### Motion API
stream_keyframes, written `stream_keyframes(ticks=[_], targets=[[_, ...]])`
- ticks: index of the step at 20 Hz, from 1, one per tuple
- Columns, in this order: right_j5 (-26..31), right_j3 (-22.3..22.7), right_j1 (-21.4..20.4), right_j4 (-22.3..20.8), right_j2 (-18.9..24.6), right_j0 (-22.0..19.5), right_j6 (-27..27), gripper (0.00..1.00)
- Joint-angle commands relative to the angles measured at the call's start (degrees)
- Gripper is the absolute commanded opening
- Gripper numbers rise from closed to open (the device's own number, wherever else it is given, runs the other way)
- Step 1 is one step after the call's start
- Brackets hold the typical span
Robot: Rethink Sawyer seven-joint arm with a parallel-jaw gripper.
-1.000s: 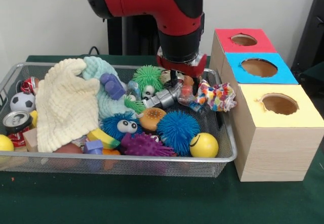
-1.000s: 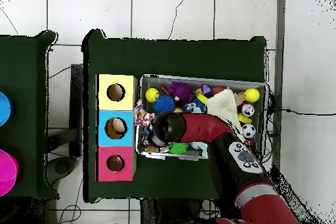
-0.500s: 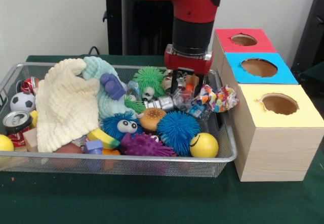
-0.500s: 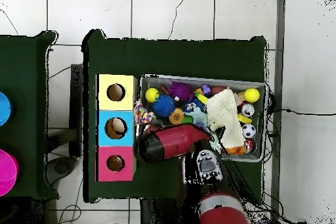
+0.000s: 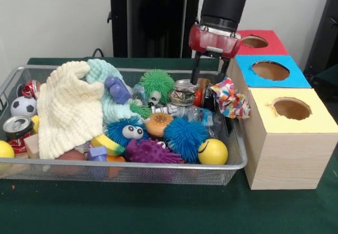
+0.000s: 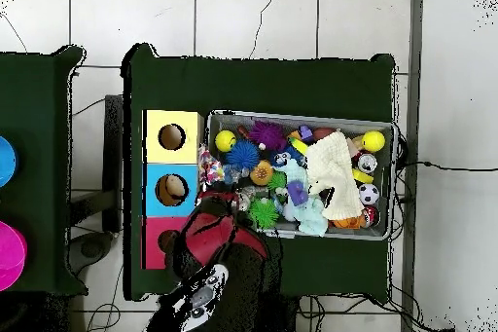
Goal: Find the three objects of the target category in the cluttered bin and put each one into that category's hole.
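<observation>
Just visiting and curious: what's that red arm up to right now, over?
Claw hangs above the bin's corner, close to the red hole. Grip unclear, no catch seen. Multicoloured toy drapes over the rim beside the box.

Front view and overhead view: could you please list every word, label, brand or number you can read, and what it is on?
None can be read.
Cans in the bin: printed markings too blurred to read.
Box with three holes: colour surrounds only, no lettering.
Arm's panel in the overhead view: markings too small to read.
</observation>
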Motion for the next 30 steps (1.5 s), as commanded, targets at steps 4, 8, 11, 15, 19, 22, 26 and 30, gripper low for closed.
stream_keyframes(ticks=[4, 8, 11, 15, 19, 22, 26, 30], targets=[[-1.81, -4.36, 10.42, 10.29, -18.49, 2.85, 9.6, 1.0], [-1.74, -4.49, 13.04, 12.57, -18.99, 2.04, 8.52, 1.0], [-1.14, -4.35, 13.47, 12.74, -17.32, -0.37, 7.33, 1.0], [-3.77, -3.92, 15.6, 13.71, -19.29, -0.21, 7.37, 1.0], [-4.12, -3.72, 16.63, 13.68, -18.81, -1.36, 6.85, 1.0], [-4.01, -3.76, 15.46, 10.8, -12.63, -6.98, 5.21, 1.0], [-1.58, -3.9, 13.7, 3.52, 2.35, -19.91, 0.45, 1.0], [-0.61, -3.45, 12.68, -4.2, 13.37, -29.07, -3.12, 1.0]])
